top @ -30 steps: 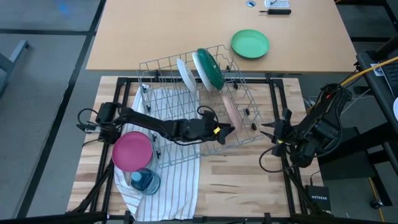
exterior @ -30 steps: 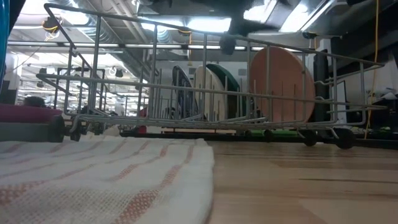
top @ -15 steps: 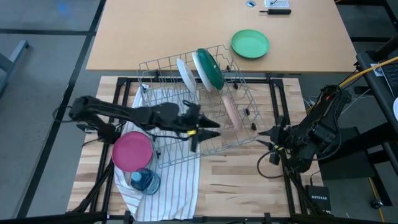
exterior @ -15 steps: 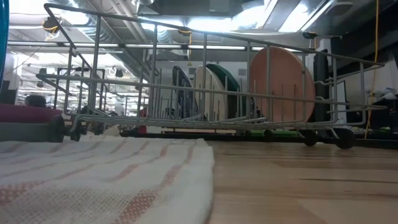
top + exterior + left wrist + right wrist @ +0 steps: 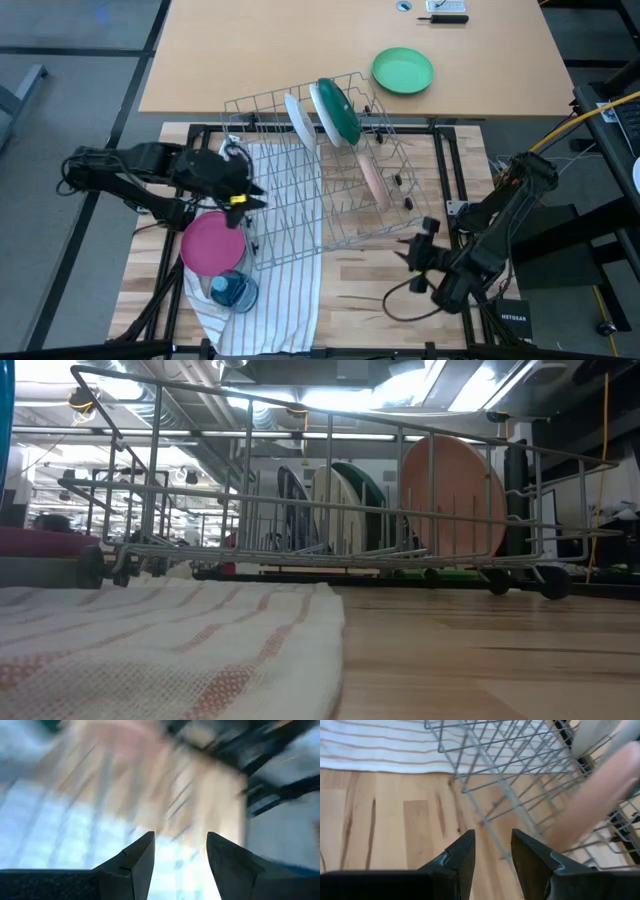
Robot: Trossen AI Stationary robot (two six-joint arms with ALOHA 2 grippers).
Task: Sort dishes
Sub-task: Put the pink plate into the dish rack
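Note:
A wire dish rack (image 5: pixel 320 175) stands on the wooden table, partly on a striped towel (image 5: pixel 270 270). In it stand on edge a white plate (image 5: pixel 298 118), a second white plate, a dark green plate close beside it and a pale pink plate (image 5: pixel 372 178); the pink plate also shows in the low view (image 5: pixel 455 495). A magenta plate (image 5: pixel 212 243) lies flat on the towel. My left gripper (image 5: pixel 250 195) is open and empty at the rack's left side, above the magenta plate's far edge. My right gripper (image 5: pixel 403 252) is open and empty near the rack's near right corner.
A small blue see-through container (image 5: pixel 232 290) sits on the towel near the magenta plate. A vivid green plate (image 5: pixel 402 70) lies on the far tan table. Bare wood (image 5: pixel 370 300) lies in front of the rack. Black frame bars (image 5: pixel 445 170) run along the table's sides.
My left gripper has drawn back out of the rack toward the table's left edge and now hangs over the towel beside the magenta plate. My right gripper has gone toward the table's near edge and a little left. The plates have stayed put.

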